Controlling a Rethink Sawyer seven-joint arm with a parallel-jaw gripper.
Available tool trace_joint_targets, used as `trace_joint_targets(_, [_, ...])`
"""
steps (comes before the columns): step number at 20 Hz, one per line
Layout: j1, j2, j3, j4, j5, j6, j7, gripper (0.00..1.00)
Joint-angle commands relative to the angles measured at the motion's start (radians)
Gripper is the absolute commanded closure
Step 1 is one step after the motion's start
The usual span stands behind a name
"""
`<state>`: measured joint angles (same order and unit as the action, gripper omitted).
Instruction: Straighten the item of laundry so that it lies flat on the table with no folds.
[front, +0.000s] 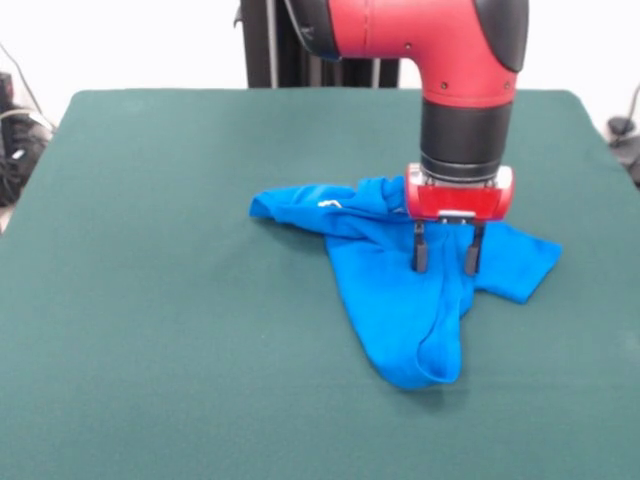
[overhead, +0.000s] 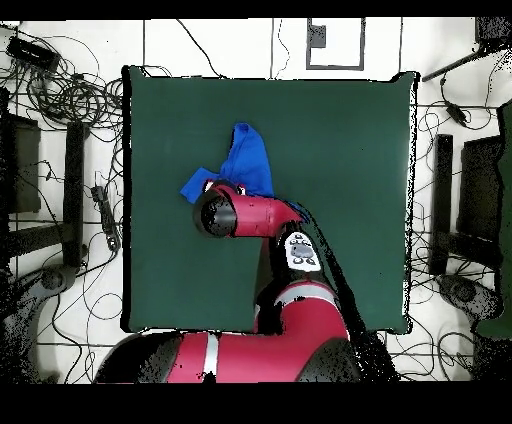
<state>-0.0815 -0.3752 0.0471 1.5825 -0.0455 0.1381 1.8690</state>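
Observation:
The bright blue T-shirt (front: 400, 270) lies crumpled on the dark green table (front: 160, 300), right of centre, with one part stretched left, one right and a long folded part toward the front edge. A small bit of white print shows near its left part. My gripper (front: 446, 258) hangs straight down over the shirt's middle, fingers (front: 420, 250) apart and empty, tips just above or touching the cloth. In the overhead view the shirt (overhead: 245, 160) shows above the arm's head (overhead: 218, 213), which hides the gripper.
The red arm (front: 440, 40) comes down from the top centre. Cables and stands (overhead: 70, 100) lie on the floor around the table. The table's green edges (overhead: 128, 200) bound the area.

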Motion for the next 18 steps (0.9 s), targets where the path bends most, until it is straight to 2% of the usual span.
trace_joint_targets(1, [-0.027, 0.081, 0.099, 0.050, -0.029, -0.004, 0.094, 0.00])
trace_joint_targets(18, [-0.058, 0.056, 0.120, 0.068, -0.045, 0.013, 0.073, 0.00])
